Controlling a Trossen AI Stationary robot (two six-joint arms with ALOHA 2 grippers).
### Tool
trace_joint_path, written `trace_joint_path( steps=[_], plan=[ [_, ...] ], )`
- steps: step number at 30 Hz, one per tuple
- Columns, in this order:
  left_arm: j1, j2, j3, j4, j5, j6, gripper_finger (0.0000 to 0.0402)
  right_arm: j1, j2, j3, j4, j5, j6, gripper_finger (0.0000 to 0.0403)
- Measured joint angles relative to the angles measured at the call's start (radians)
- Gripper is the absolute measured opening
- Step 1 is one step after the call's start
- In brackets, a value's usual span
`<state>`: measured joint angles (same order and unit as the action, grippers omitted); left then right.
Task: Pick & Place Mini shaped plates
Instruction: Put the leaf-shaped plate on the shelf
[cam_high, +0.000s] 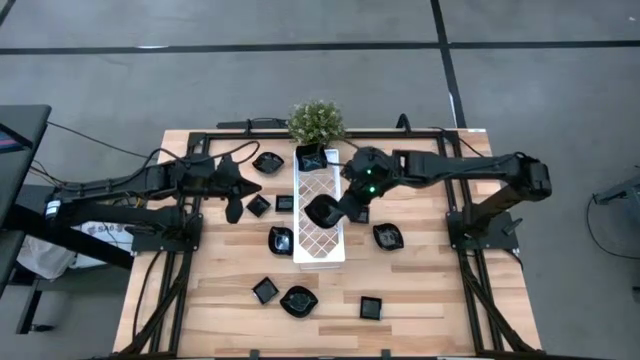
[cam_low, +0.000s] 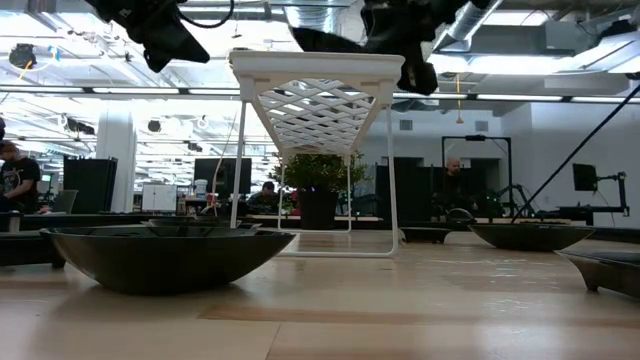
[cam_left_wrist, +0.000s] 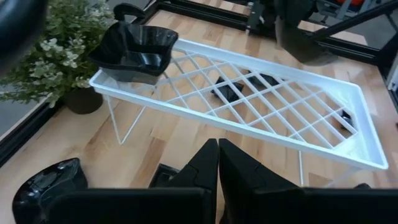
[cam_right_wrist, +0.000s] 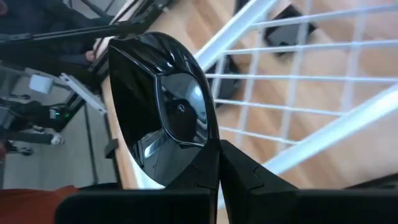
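My right gripper (cam_high: 335, 207) (cam_right_wrist: 219, 155) is shut on the rim of a glossy black mini shaped plate (cam_high: 320, 211) (cam_right_wrist: 165, 112). It holds the plate tilted just above the middle of the white lattice tray (cam_high: 322, 250). Another black plate (cam_high: 312, 158) (cam_left_wrist: 134, 53) rests on the tray's far end. Several more black plates lie on the table around the tray, such as one (cam_high: 281, 240) to its left and one (cam_high: 388, 237) to its right. To the left of the tray, my left gripper (cam_high: 235, 207) (cam_left_wrist: 217, 155) hangs shut with nothing in it.
A small potted plant (cam_high: 316, 121) (cam_left_wrist: 50, 56) stands at the table's far edge behind the tray. The tray (cam_low: 315, 70) stands on thin wire legs with plates beside it. A wide plate (cam_low: 165, 255) sits close in the low view. More plates (cam_high: 299, 301) lie near the front edge.
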<state>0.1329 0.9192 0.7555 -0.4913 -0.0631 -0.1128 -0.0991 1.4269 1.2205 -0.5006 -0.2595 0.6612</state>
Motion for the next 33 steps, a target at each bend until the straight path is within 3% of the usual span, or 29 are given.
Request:
trace_joint_path(
  steps=[16, 20, 25, 33],
  plan=[
    [-0.226, 0.0, 0.0, 0.044, 0.001, -0.106, 0.0014, 0.184, 0.0, 0.0, 0.02, 0.158, 0.186, 0.0],
    [-0.269, 0.0, 0.0, 0.073, -0.003, -0.106, 0.0014, 0.111, 0.0, 0.0, -0.013, 0.144, 0.169, 0.0],
    [-0.291, 0.0, 0.0, 0.083, -0.055, -0.109, 0.0014, -0.039, 0.015, 0.001, -0.039, -0.003, 0.068, 0.0],
    [-0.289, 0.0, 0.0, 0.089, -0.095, -0.104, 0.0014, -0.186, 0.088, 0.042, -0.099, -0.121, -0.097, 0.0]
  ],
)
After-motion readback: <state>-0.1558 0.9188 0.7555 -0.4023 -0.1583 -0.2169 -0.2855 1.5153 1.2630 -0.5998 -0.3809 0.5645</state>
